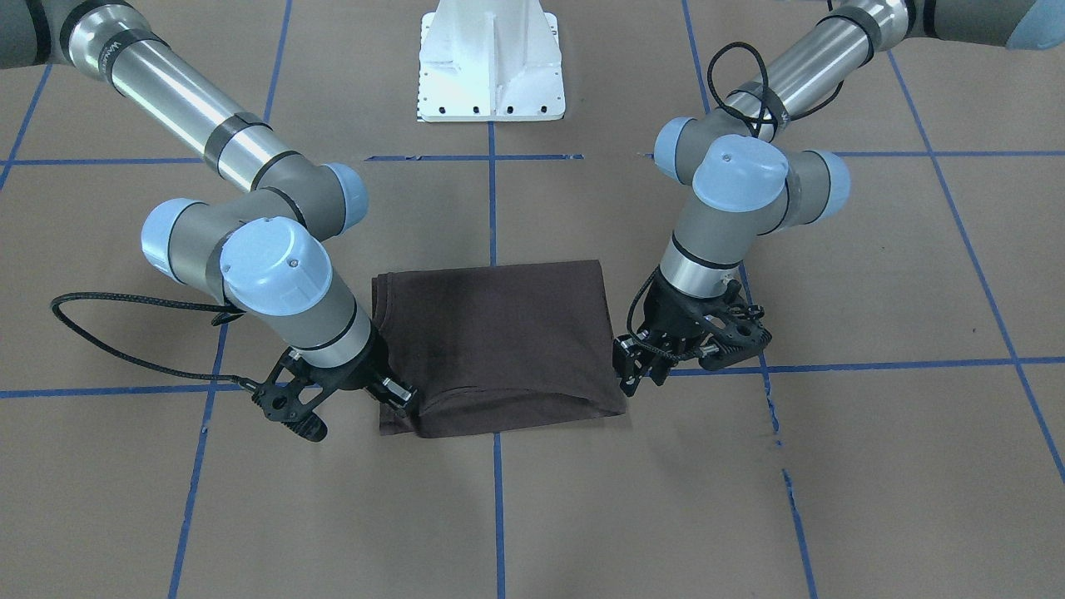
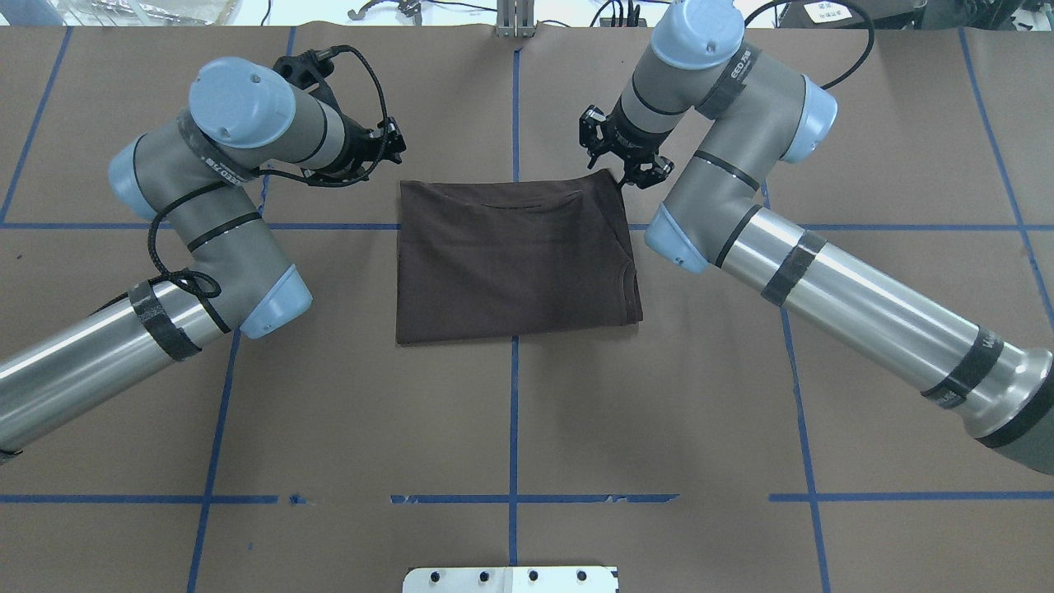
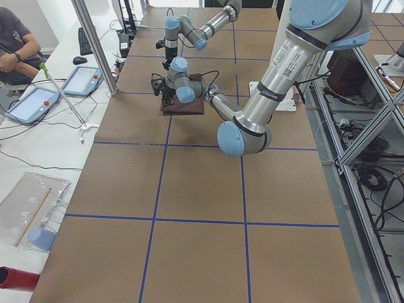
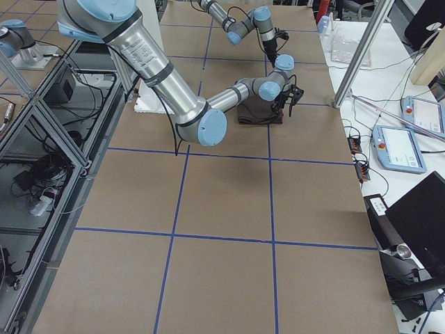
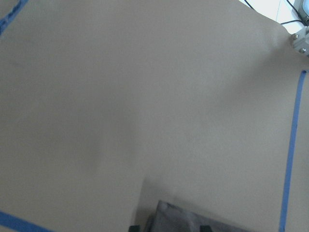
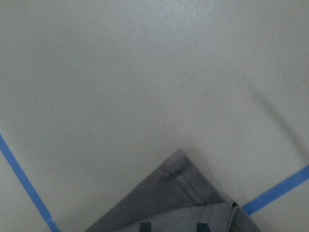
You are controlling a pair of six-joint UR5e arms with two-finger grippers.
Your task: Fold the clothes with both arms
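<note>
The dark brown T-shirt lies folded into a flat rectangle mid-table, and it also shows in the front view. My left gripper hangs low at its far-left corner, seen in the front view at the shirt's right edge. My right gripper is at the far-right corner, seen in the front view. In each wrist view two fingertips stand apart over a shirt corner. Both grippers look open and hold nothing.
The white pedestal base stands at the robot's side of the table. Blue tape lines grid the brown table cover. In the left side view a seated operator and tablets are beside the table.
</note>
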